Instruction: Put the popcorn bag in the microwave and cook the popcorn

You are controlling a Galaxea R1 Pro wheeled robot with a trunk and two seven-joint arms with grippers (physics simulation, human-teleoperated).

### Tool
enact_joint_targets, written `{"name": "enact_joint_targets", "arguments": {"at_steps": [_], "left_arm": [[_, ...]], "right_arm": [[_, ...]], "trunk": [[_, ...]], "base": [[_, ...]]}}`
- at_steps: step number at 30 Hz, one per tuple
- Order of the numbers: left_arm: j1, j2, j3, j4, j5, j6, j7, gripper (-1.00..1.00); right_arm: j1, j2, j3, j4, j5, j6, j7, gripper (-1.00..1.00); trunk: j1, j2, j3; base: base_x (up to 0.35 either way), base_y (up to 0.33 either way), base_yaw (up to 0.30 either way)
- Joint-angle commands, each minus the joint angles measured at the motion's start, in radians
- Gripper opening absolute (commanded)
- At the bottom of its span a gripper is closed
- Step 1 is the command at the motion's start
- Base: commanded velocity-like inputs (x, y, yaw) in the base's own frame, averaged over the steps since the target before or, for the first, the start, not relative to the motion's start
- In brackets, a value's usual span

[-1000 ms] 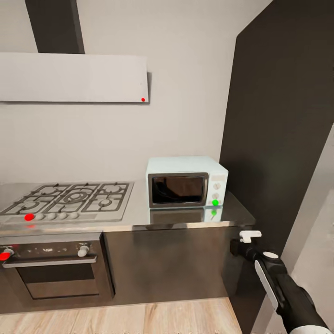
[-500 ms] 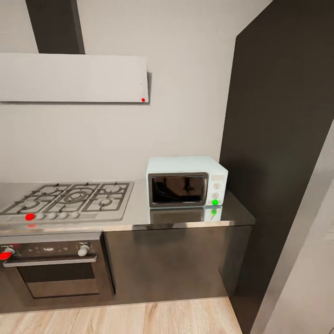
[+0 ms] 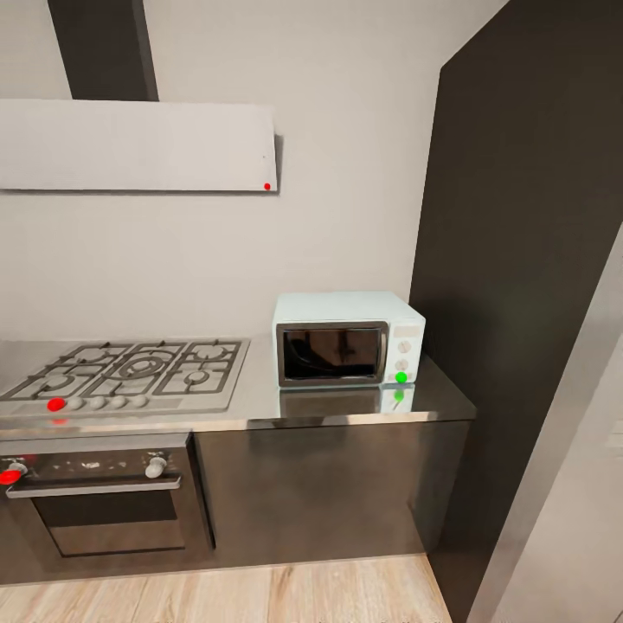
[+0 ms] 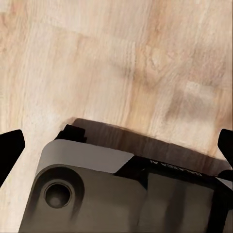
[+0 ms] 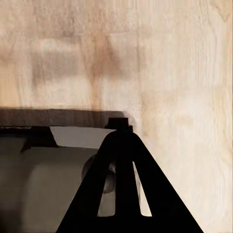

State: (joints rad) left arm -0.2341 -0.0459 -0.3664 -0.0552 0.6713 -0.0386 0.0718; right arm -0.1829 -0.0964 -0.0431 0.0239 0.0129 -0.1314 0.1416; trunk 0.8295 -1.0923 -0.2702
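Observation:
The pale blue microwave (image 3: 348, 338) stands at the right end of the grey countertop (image 3: 260, 402), its dark glass door closed and a green dot lit on its white panel. The popcorn bag and the popcorn are out of view. In the left wrist view my left gripper (image 4: 116, 145) is open, its dark fingertips (image 4: 8, 145) at the picture's two sides, over the wood floor and part of my own grey base (image 4: 121, 194). Seen through the right wrist camera, my right gripper (image 5: 121, 138) is shut on nothing, its black fingers pressed together above the floor.
A steel gas hob (image 3: 130, 372) with a red dot lies left of the microwave. Below it is a black-fronted oven (image 3: 104, 497). A white extractor hood (image 3: 138, 144) hangs above. A tall dark cabinet (image 3: 528, 260) closes off the right side. Light wood floor (image 3: 260, 593) runs along the cabinet fronts.
My right arm, raised at the lower right of the head view a second ago, has dropped out of that view. The kitchen things have not moved.

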Motion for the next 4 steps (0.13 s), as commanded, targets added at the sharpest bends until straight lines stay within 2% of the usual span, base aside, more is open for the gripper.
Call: {"name": "enact_joint_targets", "arguments": {"at_steps": [1, 4], "left_arm": [[-0.001, 0.000, -0.009, 0.000, 0.007, -0.003, 0.004, 1.00], [-0.001, 0.000, -0.009, 0.000, 0.007, -0.003, 0.004, 1.00]], "right_arm": [[-0.001, 0.000, -0.005, 0.002, 0.001, -0.005, 0.004, -1.00], [-0.001, 0.000, -0.005, 0.002, 0.001, -0.005, 0.004, -1.00]], "trunk": [[0.000, -0.001, -0.001], [0.000, -0.001, -0.001]], "base": [[0.000, 0.000, 0.000], [0.000, 0.000, 0.000]]}}
